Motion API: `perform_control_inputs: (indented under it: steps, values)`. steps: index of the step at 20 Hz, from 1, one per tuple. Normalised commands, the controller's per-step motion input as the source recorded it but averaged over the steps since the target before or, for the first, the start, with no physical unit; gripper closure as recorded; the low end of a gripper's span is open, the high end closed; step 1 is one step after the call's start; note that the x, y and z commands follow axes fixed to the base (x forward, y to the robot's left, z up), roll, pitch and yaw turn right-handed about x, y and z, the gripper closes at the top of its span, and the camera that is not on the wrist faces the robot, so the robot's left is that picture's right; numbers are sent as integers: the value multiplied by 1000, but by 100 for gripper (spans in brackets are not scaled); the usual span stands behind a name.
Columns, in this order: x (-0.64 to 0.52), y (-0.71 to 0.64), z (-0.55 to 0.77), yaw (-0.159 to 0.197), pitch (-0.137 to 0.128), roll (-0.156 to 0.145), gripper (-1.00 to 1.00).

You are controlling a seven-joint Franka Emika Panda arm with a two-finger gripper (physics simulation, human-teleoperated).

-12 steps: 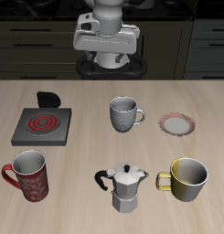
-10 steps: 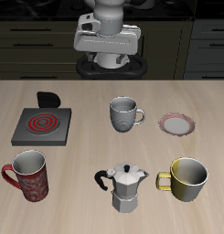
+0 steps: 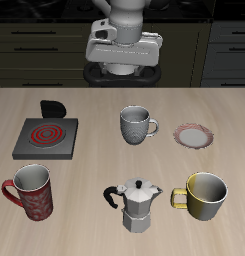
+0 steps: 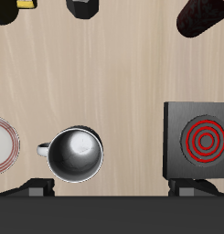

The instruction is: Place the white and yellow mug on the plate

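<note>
1. The Franka arm's white two-finger gripper [image 3: 122, 68] hangs high over the back edge of the wooden table [image 3: 94, 140], holding nothing. Its fingers are hidden under the hand body in the exterior view, and the wrist view shows only two dark finger bases, so I cannot tell how wide the jaws stand.

2. The wide mustard-yellow mug with a white inside [image 3: 205, 197] stands upright near the table's front edge, well apart from the jaws: far forward of them and off to one side, the same side as the plate. Its yellow handle points sideways toward the silver moka pot [image 3: 137, 205] next to it.

3. The small round plate with a reddish-pink rim [image 3: 194, 135] lies between the jaws and the yellow mug in depth; the mug sits farther forward than the plate.

4. Almost straight below the jaws sits the grey patterned mug [image 4: 75, 153], a distractor, so the reach must pass forward beyond it.

5. No brand, label or writing can be read on anything.
</note>
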Motion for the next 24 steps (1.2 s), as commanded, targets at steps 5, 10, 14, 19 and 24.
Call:
perform_control_inputs:
  steps: [5,10,14,19,24]
  values:
    - [360,271,-50,-19,15,-17,-100]
    - [402,449,-73,23,-1,3,-100]
    - [295,351,32,-32,-21,-21,-100]
    - [267,455,92,-5,-39,-16,-100]
    - [289,477,61,10,-21,-16,-100]
